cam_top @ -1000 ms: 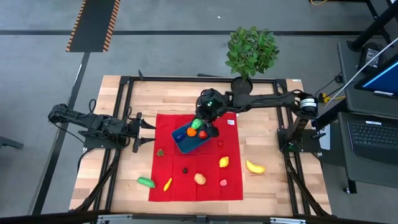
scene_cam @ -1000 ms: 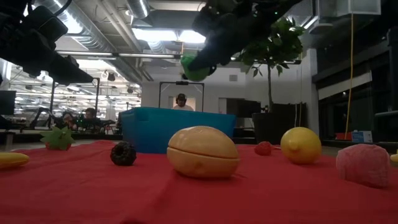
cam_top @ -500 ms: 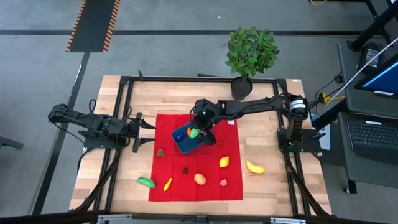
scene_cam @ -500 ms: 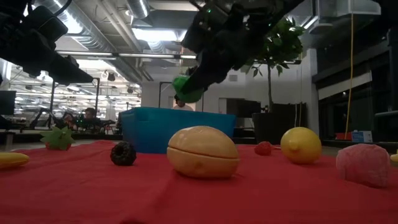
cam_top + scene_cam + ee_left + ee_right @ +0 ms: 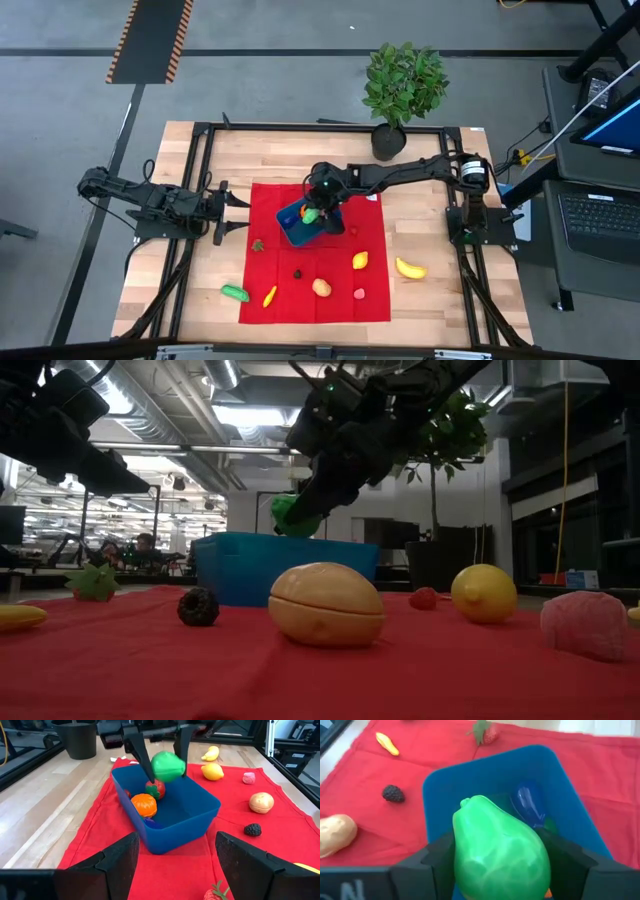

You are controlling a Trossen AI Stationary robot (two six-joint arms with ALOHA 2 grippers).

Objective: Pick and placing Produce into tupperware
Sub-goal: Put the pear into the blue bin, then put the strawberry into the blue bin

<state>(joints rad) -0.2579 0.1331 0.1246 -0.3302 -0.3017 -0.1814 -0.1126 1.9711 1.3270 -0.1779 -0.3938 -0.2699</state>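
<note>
No readable text, labels, brand names or nos. are found in any view. At the bottom edge of the right wrist view, pale letter shapes are seen on a dark housing (image 5: 350, 887), cut off by the frame, so no word can be made out. A small white tag (image 5: 371, 196) is seen on the red cloth (image 5: 270, 290) in the high view; nothing on it can be read.

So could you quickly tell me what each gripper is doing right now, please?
Left gripper: open, holding nothing, waiting at the table's left side.
Right gripper: shut on the green pear, above the tupperware.
</note>
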